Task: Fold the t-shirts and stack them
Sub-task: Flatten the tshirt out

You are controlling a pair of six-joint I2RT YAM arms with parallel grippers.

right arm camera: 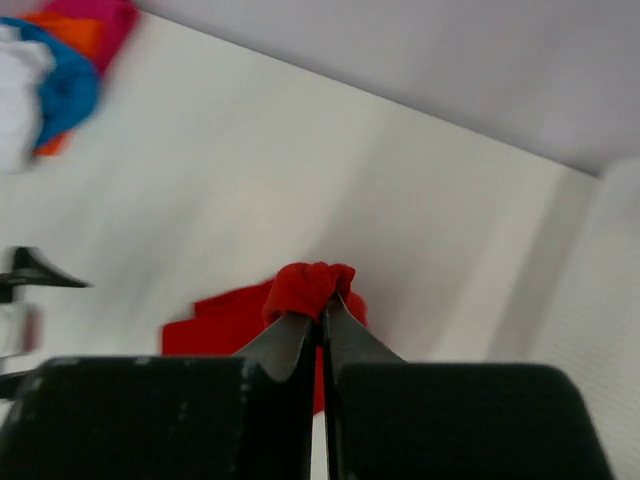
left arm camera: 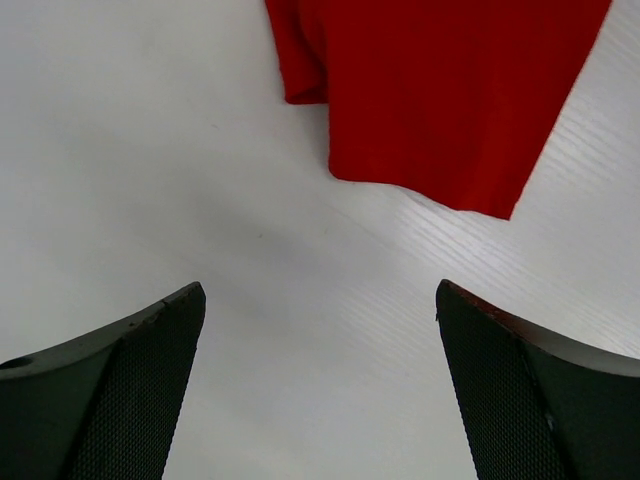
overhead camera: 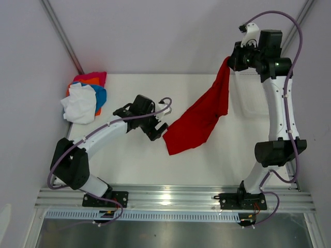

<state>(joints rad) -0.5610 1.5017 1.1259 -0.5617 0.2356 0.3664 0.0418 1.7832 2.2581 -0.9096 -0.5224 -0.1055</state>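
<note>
**A:** From above, the right gripper [overhead camera: 234, 58] was clamped shut on the red t-shirt [overhead camera: 199, 121], high at the far right. The cloth hung down-left toward the table [overhead camera: 134, 160].

**B:** And the left gripper [overhead camera: 155, 126]?

**A:** Wide open, empty, just beside the lower corner. Its wrist view had the hem just beyond the fingertips, not touching.

**B:** Right wrist?

**A:** Red bunch pinched between closed jaws.
</note>
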